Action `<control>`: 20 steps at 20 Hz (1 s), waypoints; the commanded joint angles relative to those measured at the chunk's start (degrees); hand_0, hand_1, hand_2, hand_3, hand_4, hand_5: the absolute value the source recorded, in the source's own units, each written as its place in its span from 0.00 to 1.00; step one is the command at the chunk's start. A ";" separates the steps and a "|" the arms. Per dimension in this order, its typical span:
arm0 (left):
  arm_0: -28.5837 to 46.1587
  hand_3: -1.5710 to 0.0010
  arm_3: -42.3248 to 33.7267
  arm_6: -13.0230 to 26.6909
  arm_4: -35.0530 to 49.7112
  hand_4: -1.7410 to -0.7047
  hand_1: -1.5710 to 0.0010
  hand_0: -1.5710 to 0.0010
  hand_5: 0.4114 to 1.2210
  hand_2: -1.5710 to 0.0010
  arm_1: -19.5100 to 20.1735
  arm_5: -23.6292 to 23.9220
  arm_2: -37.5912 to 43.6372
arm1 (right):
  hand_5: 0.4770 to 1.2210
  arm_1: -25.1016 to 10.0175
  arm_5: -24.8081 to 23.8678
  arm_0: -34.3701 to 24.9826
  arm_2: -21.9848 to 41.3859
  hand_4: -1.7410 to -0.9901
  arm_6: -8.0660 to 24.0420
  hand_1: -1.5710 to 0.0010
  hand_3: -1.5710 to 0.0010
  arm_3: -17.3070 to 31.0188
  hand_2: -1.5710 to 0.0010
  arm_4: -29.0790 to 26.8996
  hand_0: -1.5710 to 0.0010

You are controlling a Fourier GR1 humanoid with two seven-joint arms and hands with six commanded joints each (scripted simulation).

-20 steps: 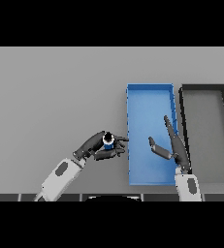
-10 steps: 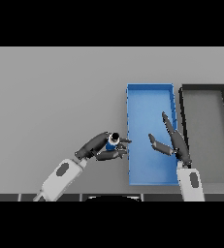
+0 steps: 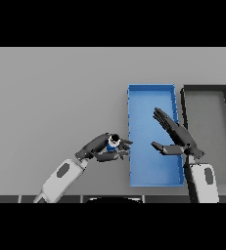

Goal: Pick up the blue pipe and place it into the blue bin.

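Carried nearer the blue bin (image 3: 151,95), blue pipe (image 3: 113,143) clasped in curled left hand (image 3: 103,148) just beside its left wall; right hand (image 3: 175,135) open over it.

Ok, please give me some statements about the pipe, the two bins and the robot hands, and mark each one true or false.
1. The blue pipe is already lying inside the blue bin. False: it is in the left robot hand, just left of the bin's left wall.
2. The left robot hand has its fingers curled round the pipe. True.
3. The right robot hand is holding a second pipe. False: it holds nothing; its fingers are straight, over the blue bin.
4. The dark bin stands to the right of the blue bin. True.
5. The blue bin stands at the table's left side. False: it stands right of the middle.
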 commanded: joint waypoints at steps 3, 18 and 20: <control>-0.61 0.08 0.69 0.17 -0.77 0.01 0.00 0.00 1.00 0.00 -0.49 0.15 -0.29 | 0.04 -3.38 4.42 -5.13 2.10 0.55 6.04 1.00 1.00 -3.35 1.00 -7.38 1.00; -1.15 0.03 1.27 -2.07 0.04 0.19 0.00 0.00 1.00 0.00 0.34 -2.23 0.16 | 0.06 0.91 10.35 -24.56 14.25 0.66 15.86 1.00 1.00 -2.65 1.00 -8.01 1.00; -0.97 0.02 1.03 -1.56 -0.66 0.22 0.00 0.00 1.00 0.00 0.48 -2.60 0.20 | 0.04 3.14 9.90 -26.41 15.76 0.70 17.03 1.00 1.00 -1.15 1.00 -7.32 1.00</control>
